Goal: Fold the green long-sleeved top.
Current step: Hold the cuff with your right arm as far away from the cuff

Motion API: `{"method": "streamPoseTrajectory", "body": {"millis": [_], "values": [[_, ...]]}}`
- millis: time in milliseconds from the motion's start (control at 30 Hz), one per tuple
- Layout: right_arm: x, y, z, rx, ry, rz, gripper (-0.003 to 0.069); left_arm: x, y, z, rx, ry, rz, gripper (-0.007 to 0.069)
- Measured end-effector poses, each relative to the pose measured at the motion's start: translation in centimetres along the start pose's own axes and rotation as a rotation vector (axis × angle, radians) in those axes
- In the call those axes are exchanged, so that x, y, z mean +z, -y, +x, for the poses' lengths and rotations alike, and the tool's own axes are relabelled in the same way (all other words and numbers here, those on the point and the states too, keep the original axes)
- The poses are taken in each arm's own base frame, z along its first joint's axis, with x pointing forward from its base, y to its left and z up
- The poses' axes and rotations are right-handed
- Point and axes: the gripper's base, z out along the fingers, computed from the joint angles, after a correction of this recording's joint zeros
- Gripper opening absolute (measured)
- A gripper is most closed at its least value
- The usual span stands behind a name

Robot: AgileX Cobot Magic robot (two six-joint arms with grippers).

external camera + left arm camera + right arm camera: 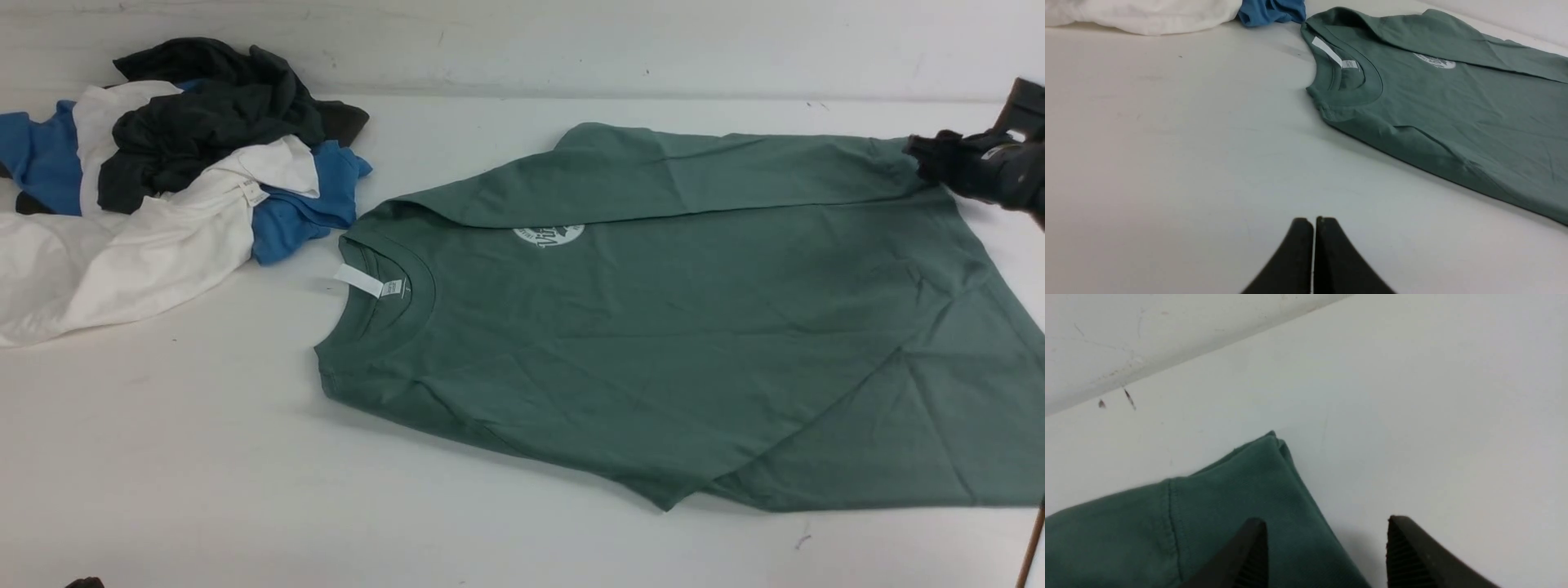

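The green long-sleeved top (pixel 669 318) lies flat on the white table, neck to the left, with its white tag (pixel 359 280) and round white logo (pixel 549 235) showing. Its far sleeve is folded across the chest toward the right. My right gripper (pixel 918 155) hovers at that sleeve's cuff (pixel 1257 473) at the far right; in the right wrist view the right gripper (pixel 1327 524) is open, the cuff lying loose between and below the jaws. My left gripper (pixel 1314 222) is shut and empty over bare table, well short of the collar (pixel 1349 87).
A heap of clothes sits at the far left: dark charcoal (pixel 212 114), blue (pixel 302 208) and white (pixel 131 253) garments. The back wall (pixel 571 41) runs just behind the top's far edge. The top's hem (pixel 996 408) reaches the right edge of the front view.
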Motion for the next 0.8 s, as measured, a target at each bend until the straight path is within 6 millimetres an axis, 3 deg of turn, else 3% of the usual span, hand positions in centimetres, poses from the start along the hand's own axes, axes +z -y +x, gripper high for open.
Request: {"method": "streamPoseTrajectory", "body": {"millis": [100, 200, 367, 433, 600, 800], "values": [[0.1, 0.0, 0.2, 0.001, -0.003, 0.000, 0.0353, 0.0, 0.0, 0.0, -0.001, 0.000, 0.000, -0.0003], [0.4, 0.2, 0.9, 0.002, -0.014, 0.003, 0.0282, 0.0, 0.0, 0.0, -0.001, 0.000, 0.000, -0.0003], [0.4, 0.2, 0.9, 0.024, -0.021, -0.002, 0.0062, 0.0, 0.0, 0.0, -0.001, 0.000, 0.000, -0.0003], [0.3, 0.1, 0.6, 0.028, -0.027, -0.006, 0.0025, 0.0, 0.0, 0.0, -0.001, 0.000, 0.000, -0.0003], [-0.3, -0.3, -0.6, 0.026, -0.045, -0.018, 0.0012, 0.0, 0.0, 0.0, -0.001, -0.001, 0.000, -0.0003], [-2.0, -0.5, -4.1, 0.022, -0.007, -0.032, 0.0012, 0.0, 0.0, 0.0, -0.001, -0.001, 0.000, -0.0003]]}}
